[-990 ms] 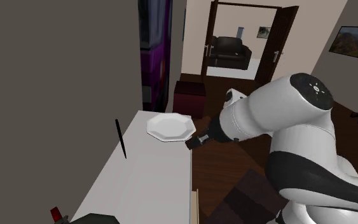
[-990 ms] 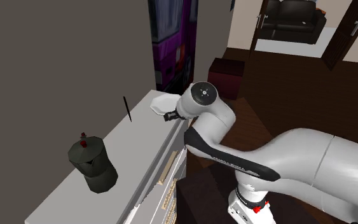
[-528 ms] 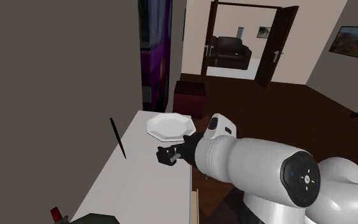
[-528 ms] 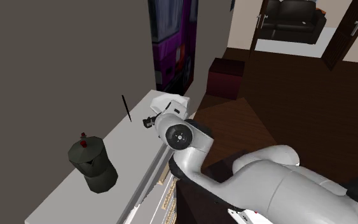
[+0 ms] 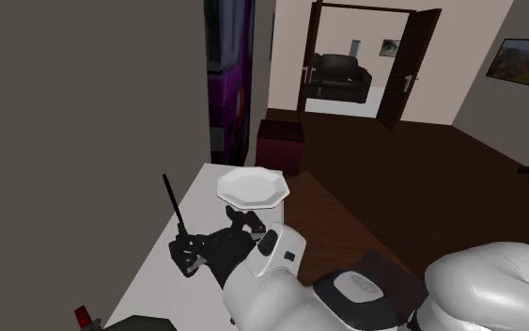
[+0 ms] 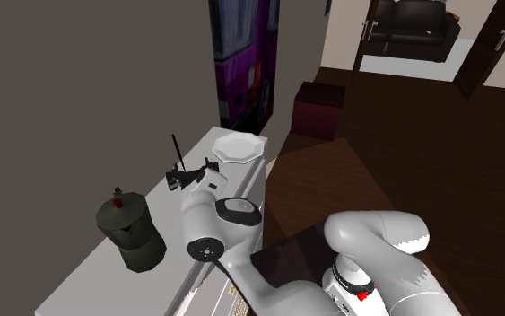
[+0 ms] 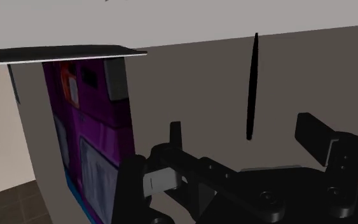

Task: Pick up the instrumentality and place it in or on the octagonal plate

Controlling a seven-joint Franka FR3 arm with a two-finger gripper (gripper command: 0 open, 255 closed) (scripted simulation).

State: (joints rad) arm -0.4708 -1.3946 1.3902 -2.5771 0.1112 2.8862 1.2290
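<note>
nearest on the white counter (image 5: 154, 277) sits a dark pot (image 6: 132, 235) with a small red knob (image 6: 117, 191) on its lid, and beside it the white arm (image 5: 281, 282) bends low over the counter's edge. no lettering on the arm can be read from here. its black gripper (image 7: 241, 127) points toward the grey wall (image 5: 84, 113) with its fingers (image 7: 316, 130) set well apart and holding nothing. just ahead of them, and framed between them in the wrist view without touching either, stands the thin black stick (image 7: 252, 86). it is nearly upright with a slight lean, its lower end on the counter close to the wall. farther along the same counter, well apart from the stick, lies the white octagonal plate (image 5: 251, 185) with nothing on it. past the counter's end rises a purple cabinet front (image 7: 88, 127) carrying several label-like panels, their writing too small to read. a maroon box (image 5: 281, 141) rests on the dark wood floor (image 5: 394, 188) behind the plate. beyond that an open doorway (image 5: 398, 75) shows a dark sofa (image 5: 339, 77), and a framed picture (image 5: 514, 60) hangs on the wall at the shoulder view's right.
</note>
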